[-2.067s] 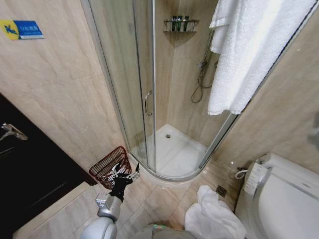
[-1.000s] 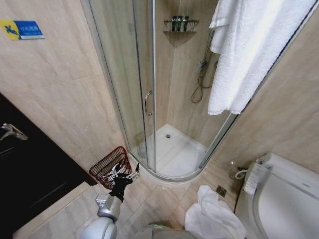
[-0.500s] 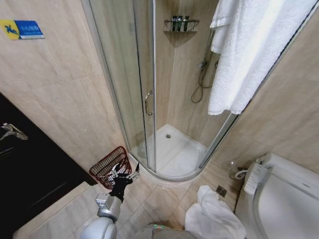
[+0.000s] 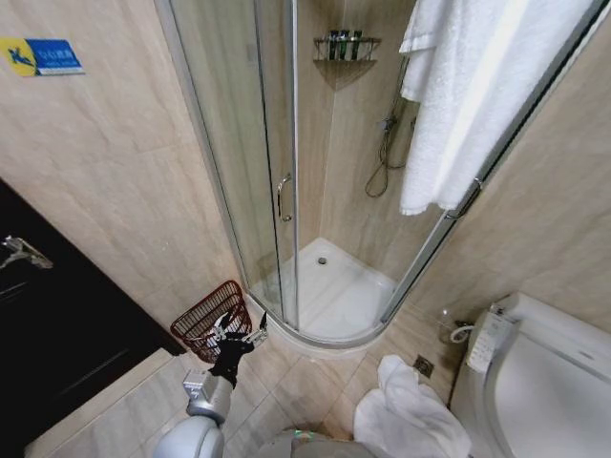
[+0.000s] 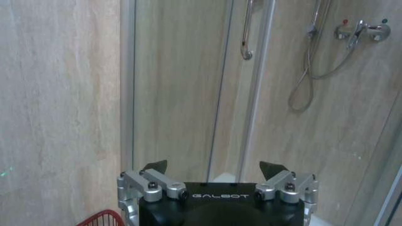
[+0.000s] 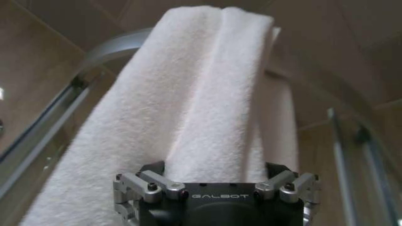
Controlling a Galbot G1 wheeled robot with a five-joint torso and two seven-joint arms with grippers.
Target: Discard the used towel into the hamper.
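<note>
Beige-tiled bathroom, curved glass shower enclosure dead ahead, toilet at lower right. My left gripper sits low, arm reaching forward from the bottom edge of the head view, wrist aimed at the shower glass. Its jaws are spread wide with nothing between them; I see both fingertips apart in the left wrist view against bare glass and tile. The hamper stands on the floor in the corner between the wall and the shower base, just beyond and beside the left gripper; part of its rim is covered by the gripper. Only a red sliver of the rim shows in the left wrist view.

Right gripper is up at the white towel hanging over the enclosure's top rail. Towel fabric runs down between the fingers, but the jaws are wide open, so it isn't clamped.

A second white towel lies crumpled on the floor by the toilet. Floor space is tight: a narrow strip between dark door, shower curb and toilet.
</note>
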